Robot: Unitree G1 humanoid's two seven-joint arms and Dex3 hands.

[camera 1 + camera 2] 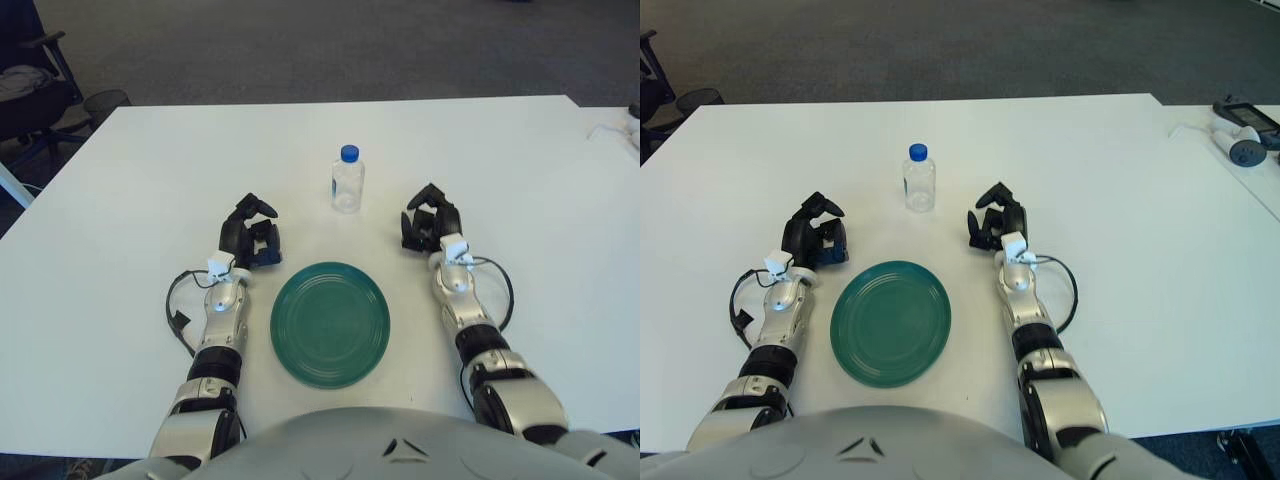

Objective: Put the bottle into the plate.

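- There is one big white worktop (130, 180). It fills most of the view, and its far edge runs straight across near the top.
- Around the worktop is a dark grey carpet floor (300, 50).
- One black office chair (30, 85) stands on the floor past the far left corner of the worktop.
- There is one round green plate (329, 322). It lies flat near the near edge of the worktop, in the middle, and it has nothing in it.
- There are two hands, one on each side of the plate.
- The left hand (250, 238) is black. It shows just past the plate's far left side. Its fingers are curled in and it holds nothing.
- The right hand (430, 225) is black too. It shows past the plate's far right side, near the bottle but not touching it. Its fingers are curled in and it holds nothing.
- There is one small clear bottle (347, 181) with a blue cap. It stands upright in the middle of the worktop, on the far side of the plate, with a gap between them.
- One small grey and white thing with a white cable (1240, 140) lies by the far right edge of the worktop. I cannot tell what it is.
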